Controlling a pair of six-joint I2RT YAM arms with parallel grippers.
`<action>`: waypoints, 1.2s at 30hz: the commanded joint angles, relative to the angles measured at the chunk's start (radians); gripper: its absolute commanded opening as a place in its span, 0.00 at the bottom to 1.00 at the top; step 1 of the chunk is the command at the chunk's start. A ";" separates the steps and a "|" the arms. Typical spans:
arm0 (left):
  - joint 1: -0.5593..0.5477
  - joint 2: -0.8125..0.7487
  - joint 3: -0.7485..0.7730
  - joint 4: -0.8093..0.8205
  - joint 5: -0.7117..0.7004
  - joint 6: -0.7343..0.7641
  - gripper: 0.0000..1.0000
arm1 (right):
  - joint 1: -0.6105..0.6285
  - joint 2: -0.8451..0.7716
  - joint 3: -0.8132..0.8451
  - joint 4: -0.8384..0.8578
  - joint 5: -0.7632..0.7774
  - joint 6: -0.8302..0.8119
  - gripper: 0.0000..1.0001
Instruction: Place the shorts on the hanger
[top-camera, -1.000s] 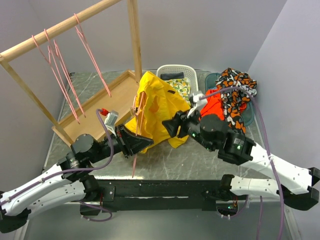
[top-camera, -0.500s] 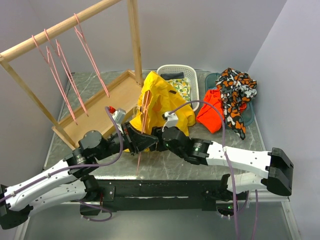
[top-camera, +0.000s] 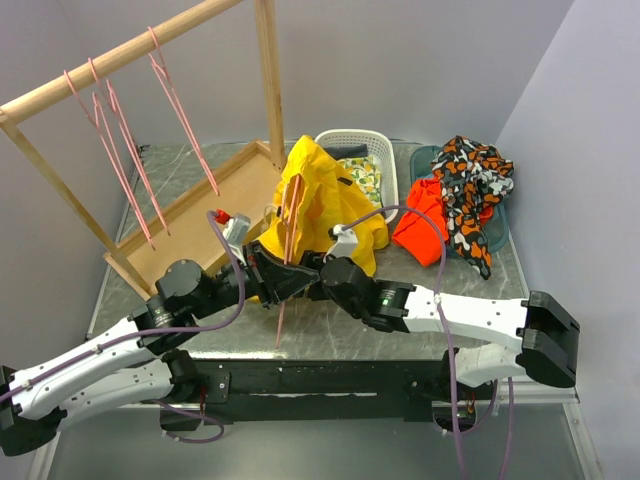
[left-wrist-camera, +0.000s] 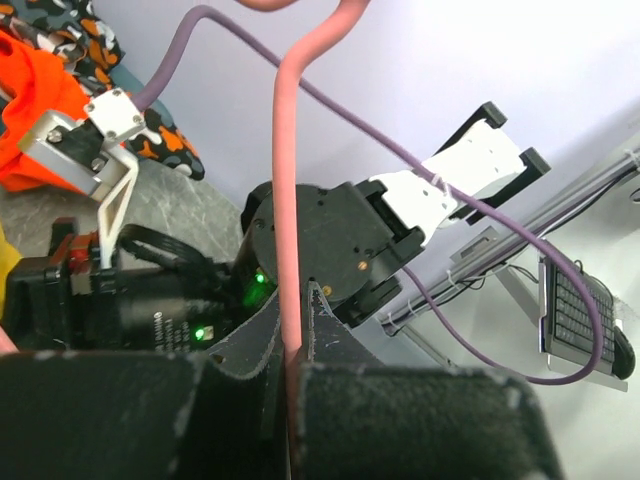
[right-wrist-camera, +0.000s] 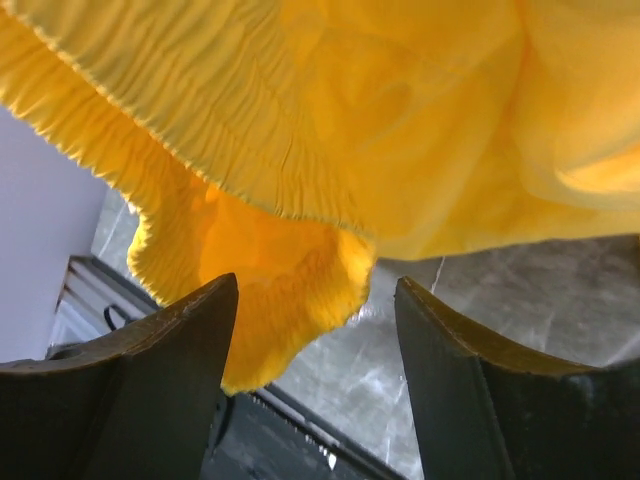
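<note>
The yellow shorts hang bunched over a pink wire hanger held upright near the table's middle. My left gripper is shut on the hanger's wire, which runs up between the closed jaws. My right gripper sits right beside the left one, under the shorts' lower edge. In the right wrist view its fingers stand wide apart, with the gathered yellow hem hanging just above and between them, not pinched.
A wooden rack with several pink hangers stands at the back left on a wooden tray. A white basket is behind the shorts. An orange-red cloth and a patterned cloth lie at the back right.
My right arm has swung left from beside the orange cloth to under the shorts, next to the left gripper. The left gripper and hanger shifted slightly right and the shorts bunched higher.
</note>
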 joint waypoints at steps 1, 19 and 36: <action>-0.009 -0.009 0.038 0.191 -0.007 0.040 0.01 | -0.027 0.004 -0.052 0.183 0.078 -0.032 0.64; -0.021 0.127 -0.036 0.487 -0.366 0.075 0.01 | 0.212 -0.227 -0.076 -0.148 0.374 0.063 0.00; -0.019 0.376 0.053 0.580 -0.530 0.200 0.01 | 0.433 -0.324 0.069 -0.614 0.479 0.192 0.00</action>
